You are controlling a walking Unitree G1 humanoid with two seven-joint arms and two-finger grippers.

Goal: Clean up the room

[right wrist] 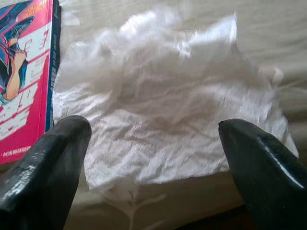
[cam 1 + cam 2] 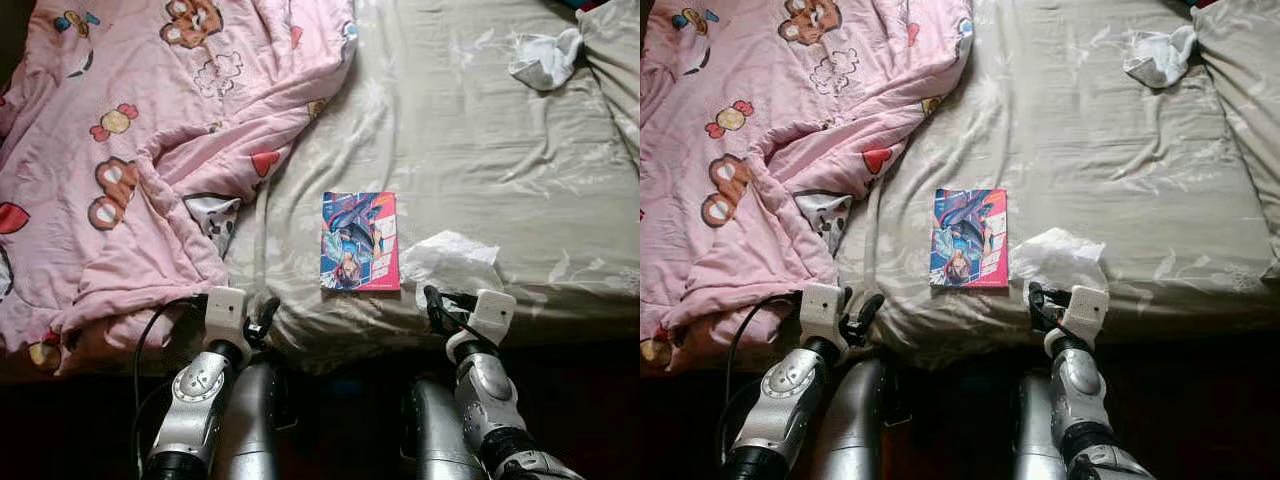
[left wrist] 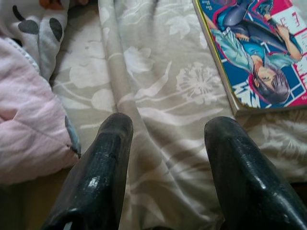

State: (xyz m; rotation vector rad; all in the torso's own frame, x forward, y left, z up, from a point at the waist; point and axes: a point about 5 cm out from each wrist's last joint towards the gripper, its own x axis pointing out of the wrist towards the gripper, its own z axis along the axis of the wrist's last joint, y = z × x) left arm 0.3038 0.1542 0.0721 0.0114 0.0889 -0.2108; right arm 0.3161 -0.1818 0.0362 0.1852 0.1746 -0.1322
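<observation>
A colourful comic book (image 2: pixel 360 241) lies flat on the beige floral bedsheet (image 2: pixel 470 130) near the bed's front edge. Just right of it sits a crumpled white tissue (image 2: pixel 450 258). My right gripper (image 2: pixel 437 303) is at the front edge right below the tissue, open, its fingers (image 1: pixel 45 167) straddling the tissue (image 1: pixel 163 120) without closing on it. My left gripper (image 2: pixel 262 318) is open at the bed's edge, left of the book (image 3: pixel 254 52), over bare sheet. A white crumpled cloth (image 2: pixel 547 58) lies far back right.
A pink cartoon-print quilt (image 2: pixel 120 150) is bunched over the bed's left half. A pillow (image 2: pixel 615 70) lies at the far right. Dark floor shows below the bed's front edge (image 2: pixel 400 345).
</observation>
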